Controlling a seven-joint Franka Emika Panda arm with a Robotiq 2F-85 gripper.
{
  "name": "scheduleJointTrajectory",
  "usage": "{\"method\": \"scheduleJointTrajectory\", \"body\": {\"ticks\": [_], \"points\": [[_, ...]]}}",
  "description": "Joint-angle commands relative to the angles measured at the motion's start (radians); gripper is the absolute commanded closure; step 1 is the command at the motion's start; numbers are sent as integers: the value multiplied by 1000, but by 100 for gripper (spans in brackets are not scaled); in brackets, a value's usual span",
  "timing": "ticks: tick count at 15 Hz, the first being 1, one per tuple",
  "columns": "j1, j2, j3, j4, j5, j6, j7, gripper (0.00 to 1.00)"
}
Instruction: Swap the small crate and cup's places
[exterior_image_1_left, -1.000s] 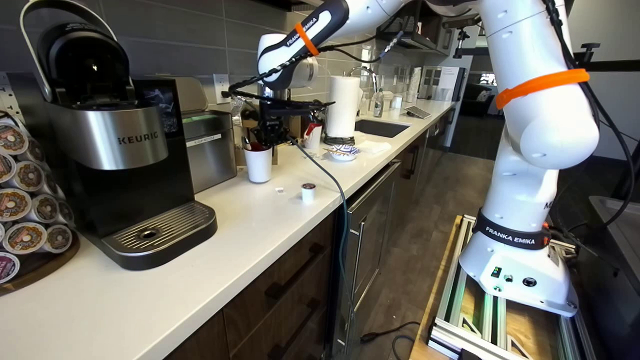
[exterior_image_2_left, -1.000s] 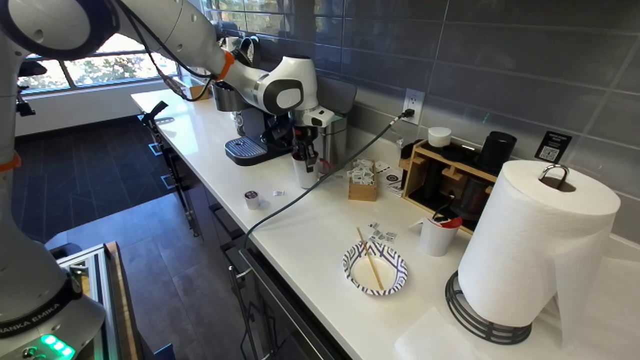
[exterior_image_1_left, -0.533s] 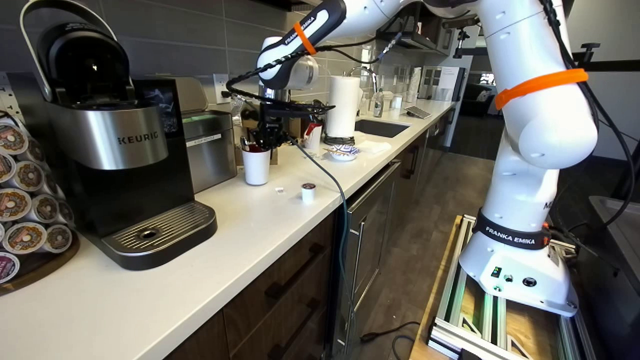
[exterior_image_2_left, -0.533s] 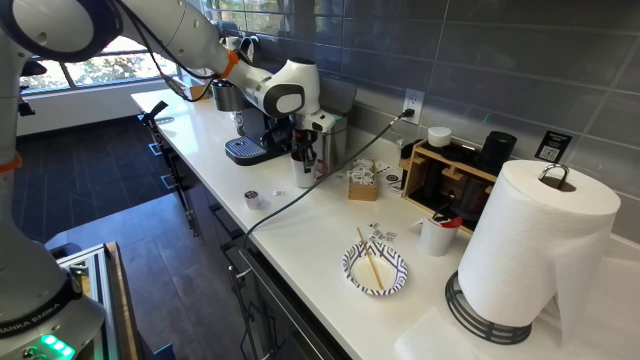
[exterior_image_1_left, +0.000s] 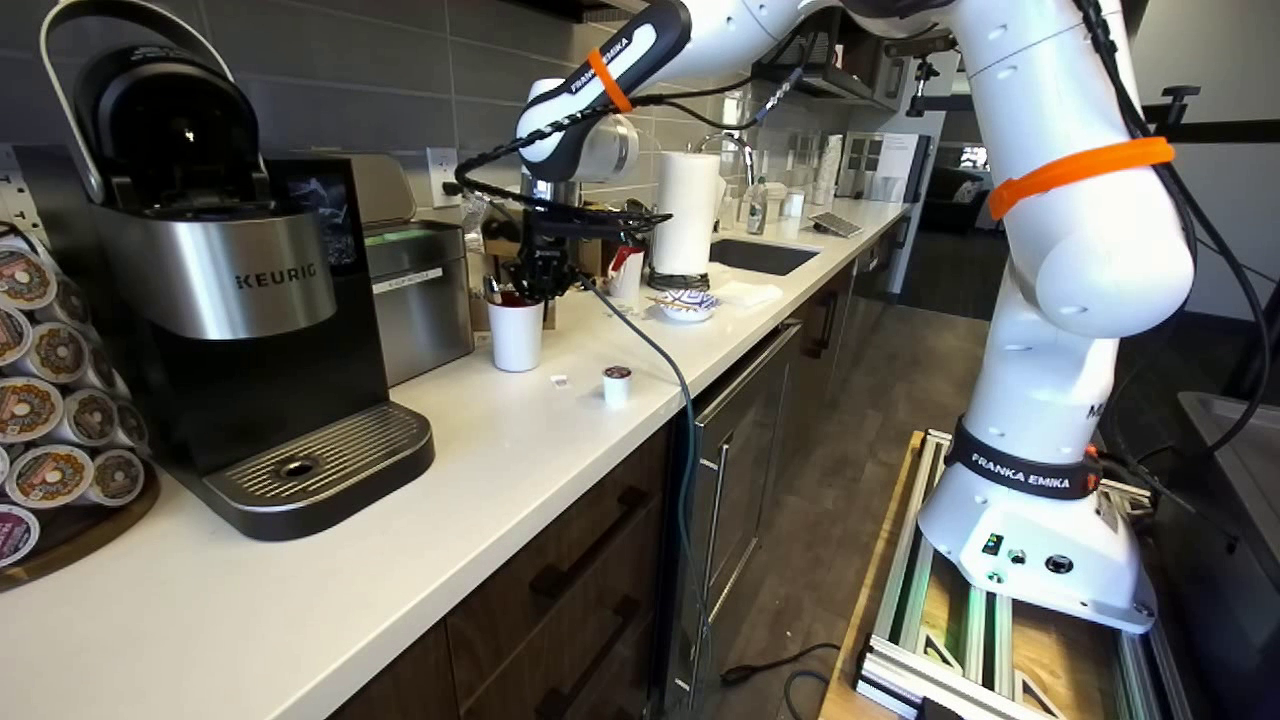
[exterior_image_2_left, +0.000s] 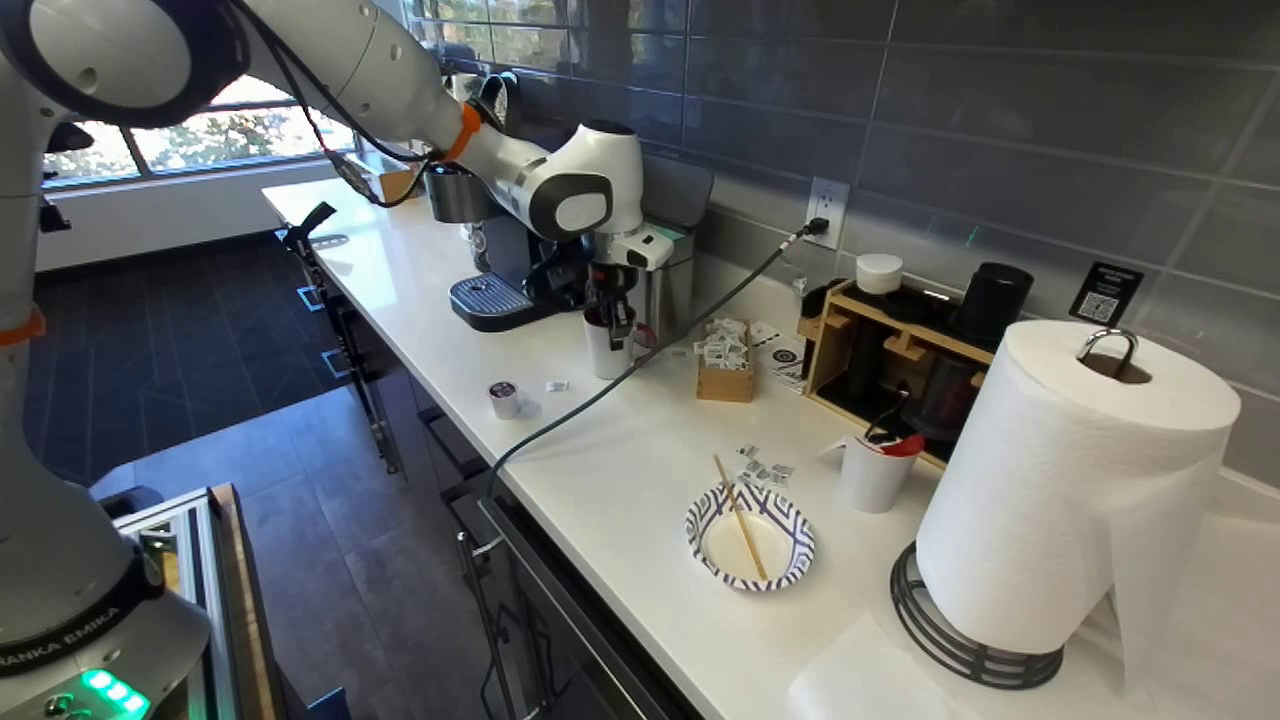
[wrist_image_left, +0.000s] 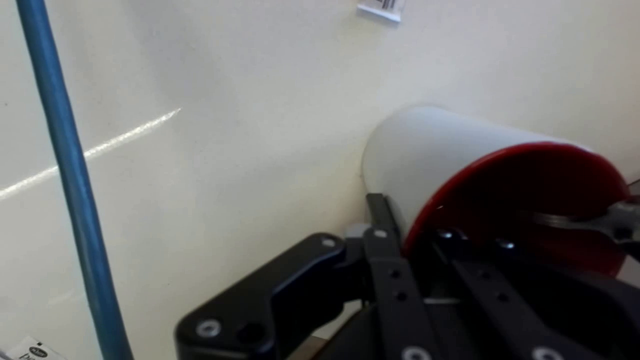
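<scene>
The small crate (exterior_image_2_left: 725, 385) is a light-tan wooden box full of white packets, standing on the counter; it is outside the wrist view. The cup (exterior_image_1_left: 517, 340) is white with a red inside and stands upright close by the crate; it also shows in an exterior view (exterior_image_2_left: 598, 350) and the wrist view (wrist_image_left: 425, 150). A shiny utensil is inside it. My gripper (wrist_image_left: 412, 220) points down over the cup's rim, one finger outside the wall and one inside. It appears shut on the wall; the inner fingertip is hidden. The cup's base touches the counter.
A coffee machine (exterior_image_1_left: 300, 280) and grey metal bin (exterior_image_1_left: 425, 300) stand beside the cup. A coffee pod (exterior_image_2_left: 504, 400) and packet (exterior_image_2_left: 557, 386) lie near the counter edge. A cable (exterior_image_2_left: 600, 395) crosses the counter. A patterned bowl (exterior_image_2_left: 695, 530), another white cup (exterior_image_2_left: 875, 480) and paper-towel roll (exterior_image_2_left: 1070, 500) stand farther along.
The arm and gripper have come down slightly. The cup has shifted slightly down with the gripper, with a small sideways sway. The crate has not moved.
</scene>
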Motion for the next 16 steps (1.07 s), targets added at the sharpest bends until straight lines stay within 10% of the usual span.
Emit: {"method": "scheduleJointTrajectory", "body": {"ticks": [1,8,10,16], "points": [[0,-11,-4,1,0,1,6,97],[3,-5,-11,8,-10,-8,15,97],[5,-4,-12,9,-12,-11,17,68],[4,-6,-14,22,-13,-19,20,29]]}}
